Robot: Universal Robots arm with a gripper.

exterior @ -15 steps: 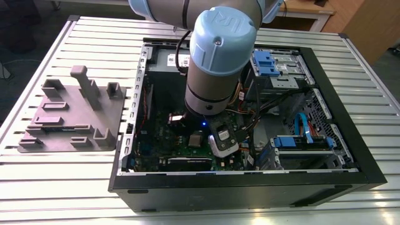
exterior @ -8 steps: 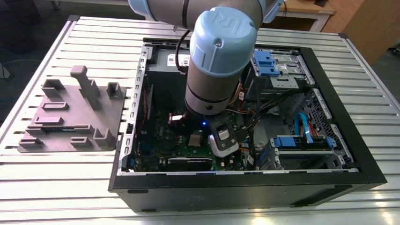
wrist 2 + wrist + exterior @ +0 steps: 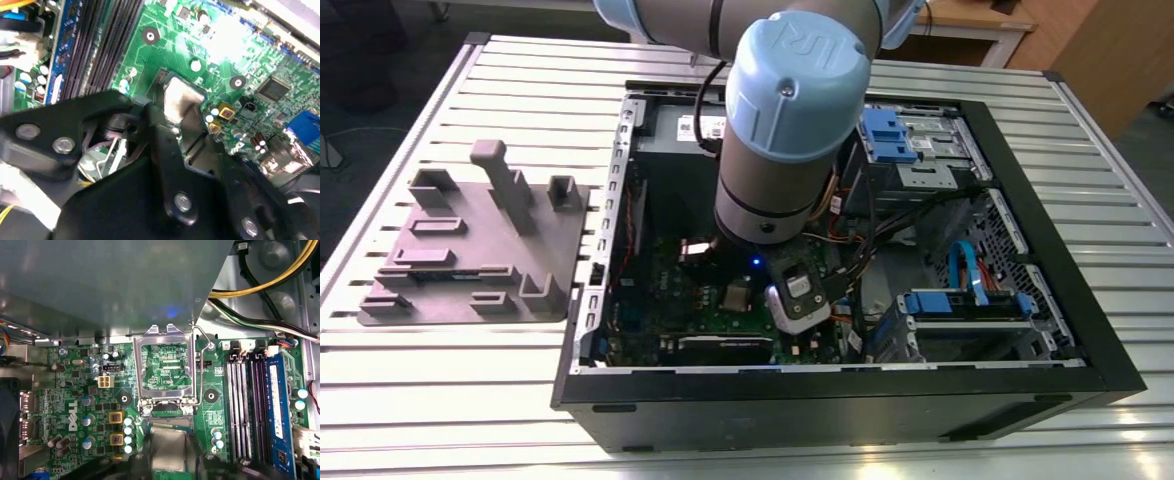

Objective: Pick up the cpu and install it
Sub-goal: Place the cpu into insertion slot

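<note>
On the exterior view's left of the computer case (image 3: 854, 405), the grey holder tray (image 3: 454, 292) stands on the desk (image 3: 454, 400). Inside that case my fingers (image 3: 162, 145) clamp the cpu (image 3: 167, 449), a small flat silver-grey square, just beside the open socket frame (image 3: 138, 370).

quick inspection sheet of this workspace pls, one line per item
surface: slatted metal table carrying an open pc case
job's things: cpu between the fingers, low over the motherboard, beside the open socket frame; seated or not, cannot tell
clutter: grey holder tray on the table, at the exterior view's left of the case
grippers: gripper shut on the cpu
cables: yellow cable inside the case
surroundings: wooden furniture behind the table
</note>
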